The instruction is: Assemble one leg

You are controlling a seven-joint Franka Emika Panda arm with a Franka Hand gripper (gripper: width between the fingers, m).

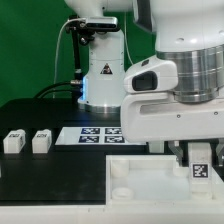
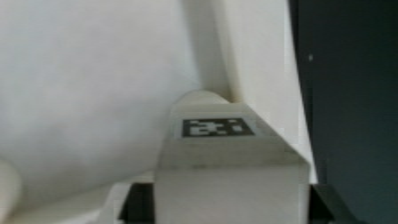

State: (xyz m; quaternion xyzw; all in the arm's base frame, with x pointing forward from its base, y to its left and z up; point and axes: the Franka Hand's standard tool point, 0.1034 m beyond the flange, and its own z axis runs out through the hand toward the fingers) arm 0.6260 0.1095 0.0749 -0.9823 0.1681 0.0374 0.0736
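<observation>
Gripper (image 1: 196, 158) closed on the leg (image 2: 221, 165), jaws clamped against its two flat sides. Dark finger pads (image 2: 137, 204) show either side of it in the wrist view. The leg is a blocky white plastic post, smooth and matte, with a rounded tip and a square black-and-white tag (image 2: 217, 127) on its flat face. It is held upright by the tabletop's front edge, at the corner on the exterior view's right, over the end of the panel (image 1: 140, 180). Cannot tell if the leg touches the panel.

Panel: large, white, tray-like, with a raised rim and a round boss (image 1: 119, 169) at its corner, lying flat along the front edge. In the wrist view its surface is plain smooth white, and a wall line runs up past the leg's tip.

Tabletop (image 1: 55, 175) is flat matte black. A spare leg (image 1: 13, 142) and a second spare leg (image 1: 41, 142), both small white blocks, stand side by side but apart near the edge on the exterior view's left. The marker board (image 1: 95, 133), thin, flat and white with square tags, lies mid-table toward the back edge. Arm housing (image 1: 175, 85) is bulky, rounded glossy white with a ribbed grey band.
</observation>
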